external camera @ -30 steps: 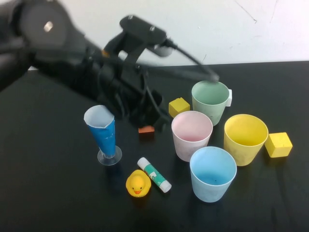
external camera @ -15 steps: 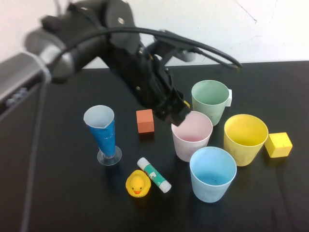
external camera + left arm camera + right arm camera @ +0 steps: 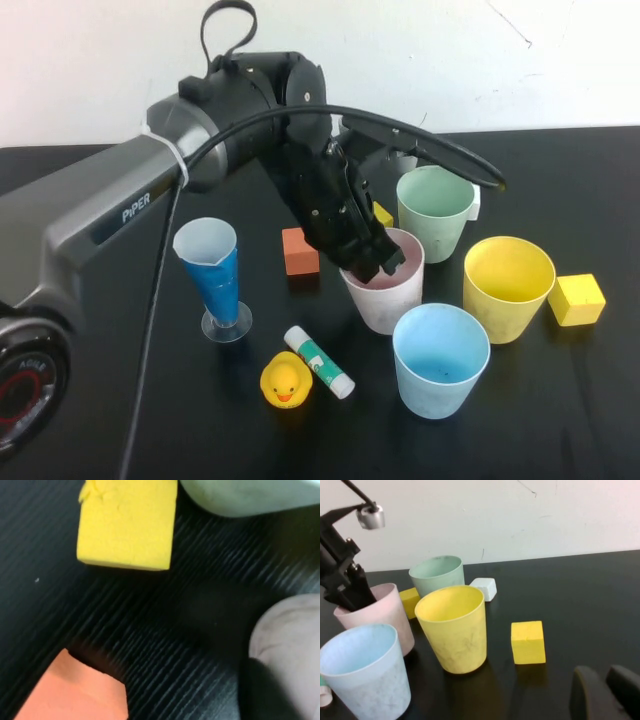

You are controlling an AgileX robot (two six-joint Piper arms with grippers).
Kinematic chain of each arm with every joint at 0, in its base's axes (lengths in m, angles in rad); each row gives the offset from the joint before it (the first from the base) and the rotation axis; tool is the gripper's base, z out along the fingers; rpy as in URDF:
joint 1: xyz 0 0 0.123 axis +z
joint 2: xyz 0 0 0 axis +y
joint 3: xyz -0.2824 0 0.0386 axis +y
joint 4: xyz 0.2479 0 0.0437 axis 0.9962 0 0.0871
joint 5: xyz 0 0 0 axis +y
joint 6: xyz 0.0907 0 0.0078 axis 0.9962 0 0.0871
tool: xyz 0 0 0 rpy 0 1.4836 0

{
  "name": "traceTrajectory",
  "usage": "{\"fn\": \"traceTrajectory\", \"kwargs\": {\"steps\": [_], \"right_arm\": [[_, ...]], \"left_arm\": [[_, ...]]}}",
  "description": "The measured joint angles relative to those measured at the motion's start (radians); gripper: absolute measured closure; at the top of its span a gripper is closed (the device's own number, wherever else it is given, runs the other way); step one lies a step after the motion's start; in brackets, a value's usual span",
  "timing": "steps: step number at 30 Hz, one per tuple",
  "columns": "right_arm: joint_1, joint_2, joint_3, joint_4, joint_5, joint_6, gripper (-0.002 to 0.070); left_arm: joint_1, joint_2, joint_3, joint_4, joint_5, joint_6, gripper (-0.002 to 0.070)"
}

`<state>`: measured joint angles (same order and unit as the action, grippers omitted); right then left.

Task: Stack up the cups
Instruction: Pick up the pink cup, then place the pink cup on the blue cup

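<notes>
Left gripper point(image 3: 355, 592) at pink cup point(image 3: 380, 612) rim, one finger inside. Blue cup point(image 3: 365, 675), yellow cup point(image 3: 454, 627), green cup point(image 3: 437, 575) clustered. Yellow block point(image 3: 527, 641) beside yellow cup. Right gripper point(image 3: 602, 692) fingertips close together, holding nothing.

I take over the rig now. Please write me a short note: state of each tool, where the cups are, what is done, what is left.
Left tool: at the pink cup, one finger over its rim; grip state unclear.
Right tool: held up, away from the cups.
Cups: green cup at the back, pink in the middle, yellow cup to the right, blue cup nearest the robot. All upright on the table, each separate.
Done: nothing stacked.
Left: all the stacking.
</notes>
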<state>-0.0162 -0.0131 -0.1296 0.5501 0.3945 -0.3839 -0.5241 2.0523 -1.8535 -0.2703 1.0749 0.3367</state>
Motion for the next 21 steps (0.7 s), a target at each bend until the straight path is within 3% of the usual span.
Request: {"fn": "traceTrajectory", "kwargs": {"steps": [2,5,15,21], "right_arm": [[0.0,0.0,0.0,0.0,0.0,0.0,0.0612],[0.0,0.0,0.0,0.0,0.0,0.0,0.0612],[0.0,0.0,0.006,0.0,0.0,0.0,0.0613],[0.0,0.0,0.01,0.001,-0.006,0.0,0.0629]], "left_arm": [[0.0,0.005,0.0,0.0,-0.002,0.0,0.0618],[0.0,0.003,-0.012,0.001,0.005,-0.004,0.0654],[-0.004,-0.135,-0.156,0.013,0.149,-0.022,0.0659],[-0.085,-0.222,-0.163,0.049,0.169,-0.032,0.0659]]}}
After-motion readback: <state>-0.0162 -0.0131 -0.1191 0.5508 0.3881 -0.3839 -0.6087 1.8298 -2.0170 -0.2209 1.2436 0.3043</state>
